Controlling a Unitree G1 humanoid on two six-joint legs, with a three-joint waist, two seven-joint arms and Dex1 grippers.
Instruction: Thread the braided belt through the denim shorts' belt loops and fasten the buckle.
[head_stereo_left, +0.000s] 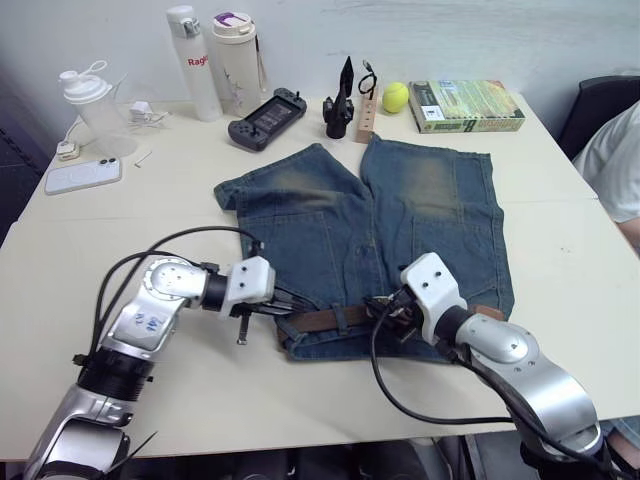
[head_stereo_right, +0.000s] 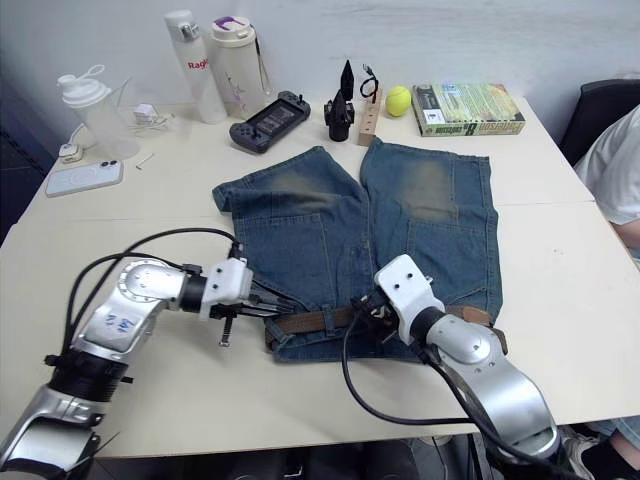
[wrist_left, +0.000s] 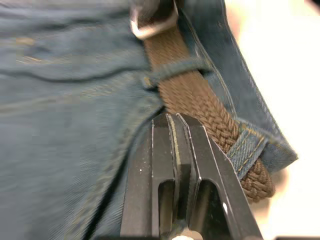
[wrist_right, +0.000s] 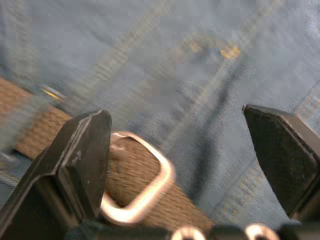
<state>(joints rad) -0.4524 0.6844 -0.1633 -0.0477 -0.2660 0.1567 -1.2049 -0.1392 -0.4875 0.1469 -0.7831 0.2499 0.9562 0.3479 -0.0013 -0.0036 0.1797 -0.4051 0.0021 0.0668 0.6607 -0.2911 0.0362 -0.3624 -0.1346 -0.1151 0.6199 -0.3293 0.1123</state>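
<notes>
Left wrist view: braided belt (wrist_left: 200, 107) runs under two belt loops (wrist_left: 186, 67) on waistband of denim shorts (head_stereo_left: 400, 225), left gripper (wrist_left: 176, 120) pressed shut beside belt, holding nothing. Right gripper (wrist_right: 177, 145) spread wide over buckle (wrist_right: 142, 192) — belt already through it. Judgement: belt already buckled.

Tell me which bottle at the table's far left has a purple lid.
The wide cream tumbler, rightmost of the three. The slim white bottle beside it is red-lettered; the clear shaker is farthest left.
</notes>
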